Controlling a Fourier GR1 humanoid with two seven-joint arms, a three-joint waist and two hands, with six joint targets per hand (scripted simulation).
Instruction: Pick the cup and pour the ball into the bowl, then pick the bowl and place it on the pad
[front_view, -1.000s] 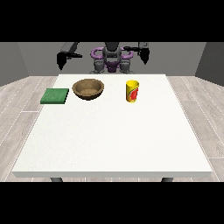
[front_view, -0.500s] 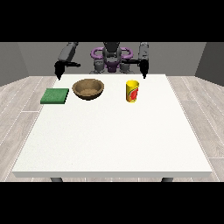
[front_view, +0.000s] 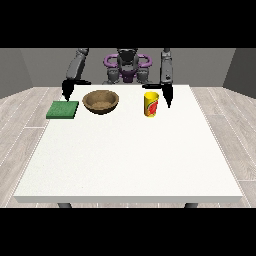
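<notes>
A yellow cup (front_view: 151, 104) with a red mark stands upright at the table's far right of centre. Whether a ball lies inside it does not show. A brown bowl (front_view: 101, 101) sits to its left, and a green pad (front_view: 63, 109) lies flat further left. The hand at the view's right (front_view: 167, 95) hangs just right of the cup, fingers pointing down, close to the cup but apart from it. The hand at the view's left (front_view: 66, 89) hovers above the pad's far edge, holding nothing.
The white table (front_view: 130, 155) stretches wide toward the camera in front of the objects. The robot's torso (front_view: 127, 67) stands behind the far edge. Grey plank floor surrounds the table.
Both arms have swung down from a raised, sideways pose. The hand at the view's right has dropped beside the cup; the other hand has come down over the pad.
</notes>
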